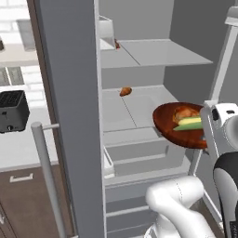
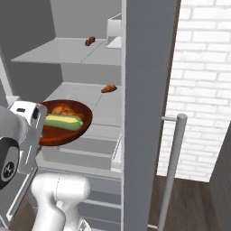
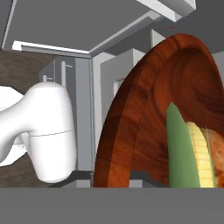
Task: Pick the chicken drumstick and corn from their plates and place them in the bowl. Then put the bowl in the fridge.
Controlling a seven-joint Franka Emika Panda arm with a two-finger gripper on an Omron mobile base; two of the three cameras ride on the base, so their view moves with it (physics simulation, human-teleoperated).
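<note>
The reddish-brown bowl [image 1: 163,122] [image 2: 56,135] [image 3: 131,131] hangs in the air in front of the open fridge [image 1: 139,109] [image 2: 81,97], level with its middle shelf. In the bowl lie the yellow, green-husked corn [image 1: 190,124] [image 2: 63,121] [image 3: 197,157] and the orange-brown chicken drumstick [image 1: 185,112] [image 2: 64,109]. My gripper [image 1: 204,134] [image 2: 39,128] is shut on the bowl's near rim, on the robot's side. The bowl tilts slightly. The plates are out of view.
The fridge door [image 1: 69,116] [image 2: 144,113] stands open with its bar handle [image 1: 46,172] [image 2: 173,167] towards me. Small brown food pieces lie on the middle shelf [image 1: 125,91] [image 2: 108,88] and the upper shelf [image 2: 90,41]. A black toaster [image 1: 13,110] sits on the left counter. Drawers are below the shelf.
</note>
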